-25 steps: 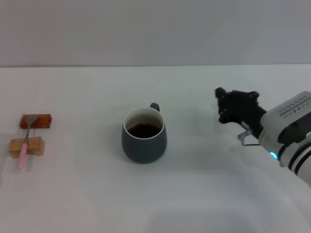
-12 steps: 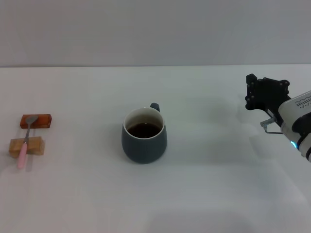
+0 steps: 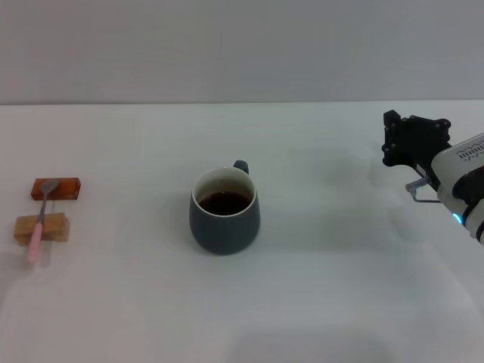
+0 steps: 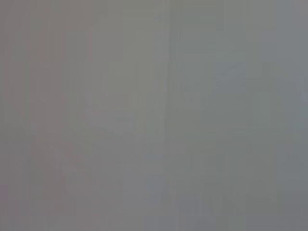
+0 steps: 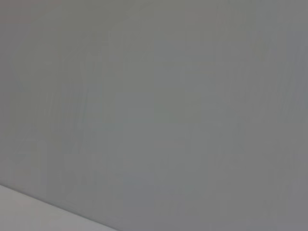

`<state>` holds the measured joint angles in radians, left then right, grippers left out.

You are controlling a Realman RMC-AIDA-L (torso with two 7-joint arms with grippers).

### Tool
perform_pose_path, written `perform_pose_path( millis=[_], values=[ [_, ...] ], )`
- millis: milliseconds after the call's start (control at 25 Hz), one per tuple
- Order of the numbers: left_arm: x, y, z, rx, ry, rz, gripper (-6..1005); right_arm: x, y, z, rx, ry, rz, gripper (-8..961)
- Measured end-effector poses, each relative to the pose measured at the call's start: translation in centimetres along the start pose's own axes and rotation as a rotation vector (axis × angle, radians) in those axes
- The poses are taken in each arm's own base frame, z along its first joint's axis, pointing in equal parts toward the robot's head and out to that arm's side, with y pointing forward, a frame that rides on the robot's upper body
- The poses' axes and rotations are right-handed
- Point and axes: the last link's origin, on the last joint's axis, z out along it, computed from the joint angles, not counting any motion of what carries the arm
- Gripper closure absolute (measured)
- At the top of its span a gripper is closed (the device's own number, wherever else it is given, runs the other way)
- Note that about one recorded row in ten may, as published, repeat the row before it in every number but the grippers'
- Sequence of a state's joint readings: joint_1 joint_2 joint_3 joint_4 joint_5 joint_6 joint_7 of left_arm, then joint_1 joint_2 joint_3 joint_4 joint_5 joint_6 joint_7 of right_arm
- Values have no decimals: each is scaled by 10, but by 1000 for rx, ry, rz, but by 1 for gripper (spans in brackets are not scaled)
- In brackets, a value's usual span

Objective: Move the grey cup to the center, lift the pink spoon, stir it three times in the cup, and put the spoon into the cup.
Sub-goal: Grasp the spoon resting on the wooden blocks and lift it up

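Your right gripper [image 3: 412,141] has pulled back. A second ago it hung between the cup [image 3: 224,211] and the table's right side; half a second ago it was already out near the right edge, and it has barely shifted since. It now sits well apart from the cup, at the far right of the head view. You cannot tell from these pictures whether its fingers are open or closed; it carries nothing visible.

The cup stands upright near the middle of the table [image 3: 318,302], handle turned away from the camera, dark liquid inside. It has not moved across the three head pictures. I judge the centring step complete and the right arm retiring.

The spoon [image 3: 40,222] lies at the far left, untouched, resting across a tan block [image 3: 41,227] with its bowl on an orange-brown block [image 3: 56,188].

The left gripper is out of sight in every view; both wrist pictures show only blank grey.

The next step, as I read it, is lifting the spoon, which lies on the left arm's side. Stirring and placing remain undone.
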<state>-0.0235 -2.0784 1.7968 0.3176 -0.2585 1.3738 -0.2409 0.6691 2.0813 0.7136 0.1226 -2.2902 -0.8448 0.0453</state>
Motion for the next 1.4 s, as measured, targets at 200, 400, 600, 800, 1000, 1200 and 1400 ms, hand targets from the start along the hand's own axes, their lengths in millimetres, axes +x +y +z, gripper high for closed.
perform_pose_path(
  millis=[200, 400, 600, 800, 1000, 1200, 1400],
  values=[
    [-6, 24, -9, -13, -24, 10, 280, 0, -3, 1, 2, 2, -10, 949],
    [-12, 43, -12, 2, -65, 40, 282, 0, -2, 1, -4, 3, -16, 949],
    [-16, 50, -13, 38, -95, 49, 284, 0, -1, 1, -9, 4, -19, 949],
    [-21, 53, -14, 54, -129, 39, 286, -1, 1, 1, -14, 1, -19, 949],
    [-27, 56, -18, 76, -170, 17, 287, -1, 2, 1, -17, 0, -18, 948],
    [-30, 60, -16, 74, -192, 33, 289, 0, 3, 0, -20, 0, -16, 948],
    [-33, 61, -16, 67, -214, 31, 291, 0, 4, 0, -22, 0, -15, 949]
  ],
)
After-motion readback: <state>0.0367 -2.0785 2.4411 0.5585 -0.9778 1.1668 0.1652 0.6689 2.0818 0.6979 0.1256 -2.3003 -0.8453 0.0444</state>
